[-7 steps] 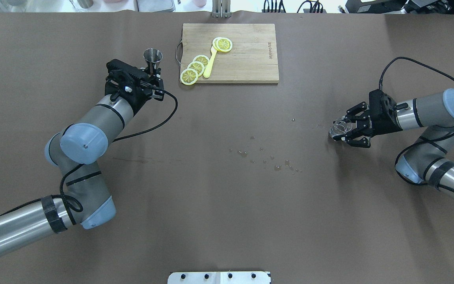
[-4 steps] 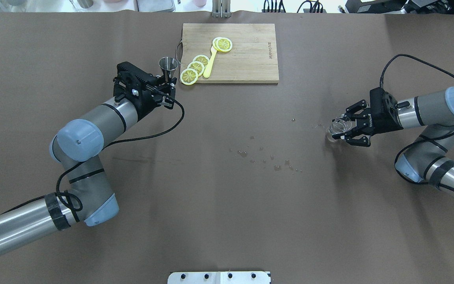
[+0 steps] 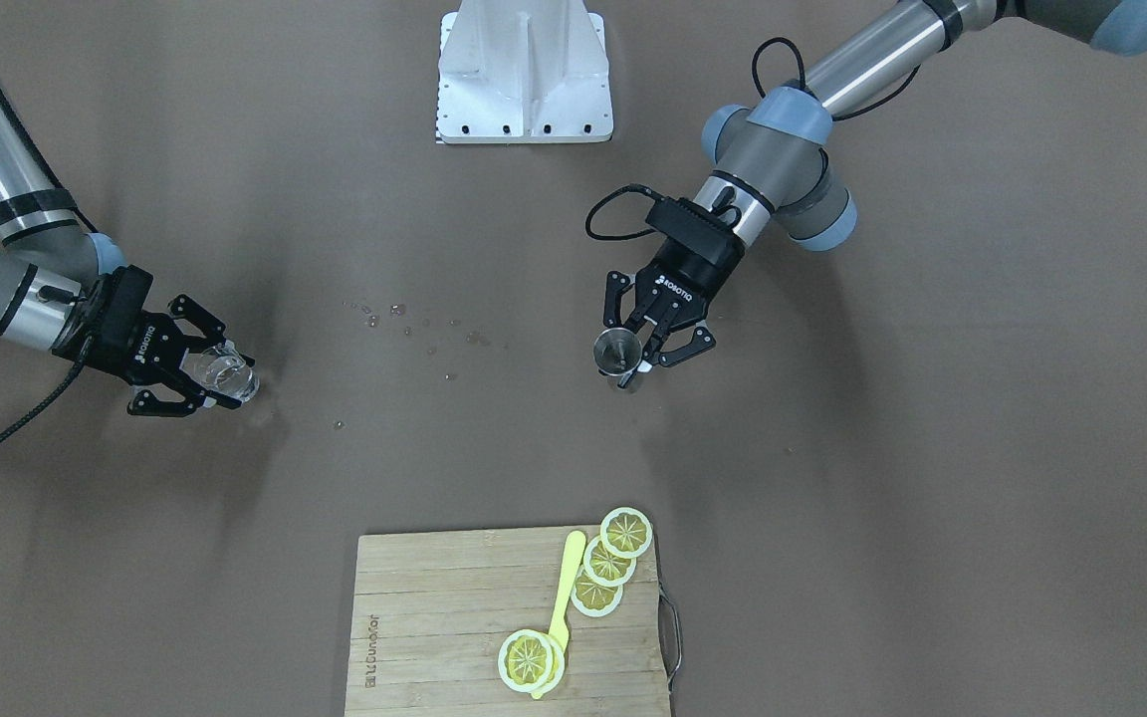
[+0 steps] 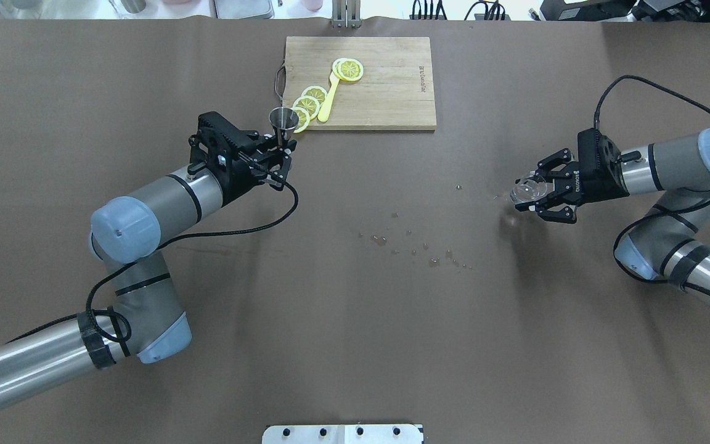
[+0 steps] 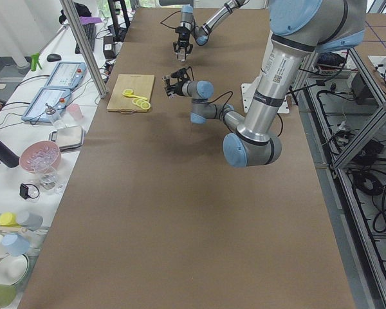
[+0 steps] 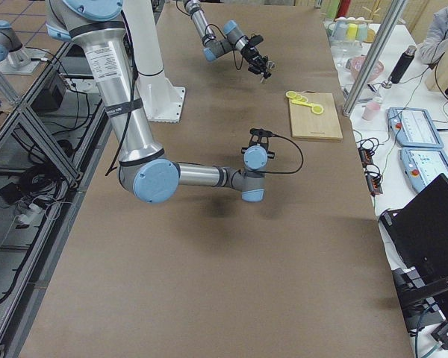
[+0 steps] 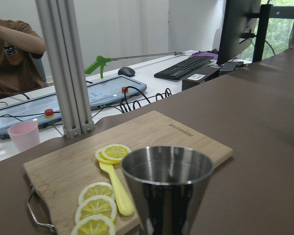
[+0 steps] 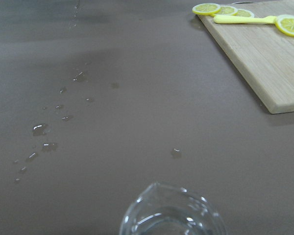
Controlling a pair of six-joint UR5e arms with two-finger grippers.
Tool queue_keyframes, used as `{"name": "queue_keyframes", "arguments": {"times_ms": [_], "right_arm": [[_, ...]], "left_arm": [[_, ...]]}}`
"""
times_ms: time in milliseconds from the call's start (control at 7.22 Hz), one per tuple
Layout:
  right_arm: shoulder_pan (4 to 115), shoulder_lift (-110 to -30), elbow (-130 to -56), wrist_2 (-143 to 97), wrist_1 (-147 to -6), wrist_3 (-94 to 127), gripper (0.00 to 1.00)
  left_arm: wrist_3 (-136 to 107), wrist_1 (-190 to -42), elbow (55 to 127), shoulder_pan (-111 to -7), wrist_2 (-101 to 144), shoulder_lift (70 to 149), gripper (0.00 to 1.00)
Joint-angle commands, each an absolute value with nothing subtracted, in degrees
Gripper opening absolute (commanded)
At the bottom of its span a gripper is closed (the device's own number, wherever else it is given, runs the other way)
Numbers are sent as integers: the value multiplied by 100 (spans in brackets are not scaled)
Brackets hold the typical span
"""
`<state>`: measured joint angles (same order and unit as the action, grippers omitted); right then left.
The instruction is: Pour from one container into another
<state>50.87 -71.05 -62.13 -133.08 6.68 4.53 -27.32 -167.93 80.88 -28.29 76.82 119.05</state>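
My left gripper (image 4: 281, 147) is shut on the narrow waist of the grey steel jigger (image 4: 283, 119), holding it upright above the table just in front of the cutting board's near left corner. The jigger's open top cone shows at the bottom centre of the left wrist view (image 7: 166, 188). In the front-facing view the jigger (image 3: 619, 351) sits between the left gripper's (image 3: 645, 353) fingers. At the far right, my right gripper (image 4: 535, 193) is shut on the clear glass tumbler (image 4: 524, 190), which is tilted with its mouth toward the table's middle. The tumbler's rim (image 8: 174, 213) shows at the bottom of the right wrist view, and the tumbler (image 3: 231, 376) shows again in the front-facing view.
A wooden cutting board (image 4: 386, 92) with lemon slices (image 4: 307, 105) and a yellow spoon (image 4: 329, 98) lies at the back centre. Water drops (image 4: 416, 246) dot the brown table between the arms. A white base plate (image 4: 342, 433) sits at the near edge.
The left arm has carried the jigger rightward and nearer, from left of the board to its near corner. The right gripper has shifted slightly farther back with the tumbler.
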Motion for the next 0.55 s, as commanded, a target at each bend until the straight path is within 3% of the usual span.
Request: {"name": "queue_keyframes", "arguments": {"times_ms": [0,415], "right_arm": [[5203,-7102,-6214,-13280,668,457,0],[5194,-7163,-6214,-13193,686,483,0]], "left_arm": [[-2305,-17540,7990,-2462,7874,11970,0],[-1951,-18000,7911,-2180,7937,12058,0]]}}
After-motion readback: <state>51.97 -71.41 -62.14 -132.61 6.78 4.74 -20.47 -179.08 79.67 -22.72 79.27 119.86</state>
